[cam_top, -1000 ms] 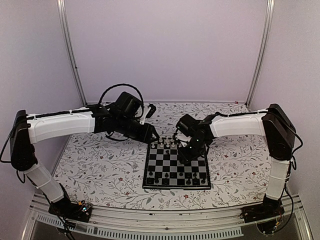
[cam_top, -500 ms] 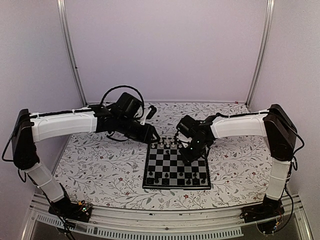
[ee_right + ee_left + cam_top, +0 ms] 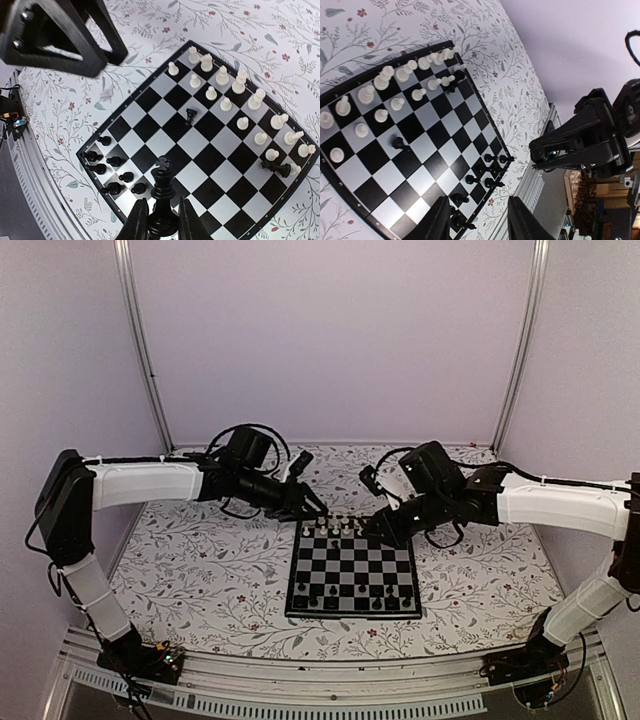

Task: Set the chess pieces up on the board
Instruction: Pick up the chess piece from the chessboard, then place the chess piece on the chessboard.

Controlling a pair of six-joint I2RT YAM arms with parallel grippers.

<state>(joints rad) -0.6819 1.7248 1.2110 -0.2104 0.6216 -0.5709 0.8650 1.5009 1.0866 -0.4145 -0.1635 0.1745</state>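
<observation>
Top external view, set against a second ago: the right arm is now stretched out low and long from the right, where it had been folded steeply over the right side of the board (image 3: pixel 350 570), and the right gripper (image 3: pixel 385 525) is lifted to the board's far right corner. The left arm has barely moved, and the left gripper (image 3: pixel 305 505) is held just beyond the far left corner. On the board, white pieces (image 3: pixel 335 527) are lined along the two far rows, while black pieces (image 3: pixel 345 598) are gathered along the near edge. One lone black pawn (image 3: pixel 190 115) is left mid-board, and another black piece (image 3: pixel 277 169) is lodged among the white ones. In the right wrist view a black king (image 3: pixel 162 185) (its cross is plainly seen) is clamped upright between the fingers, above the board. The left claw's fingers (image 3: pixel 437 222) are spread apart with nothing between them, the board lying below on the floral table cover (image 3: pixel 200 570).
</observation>
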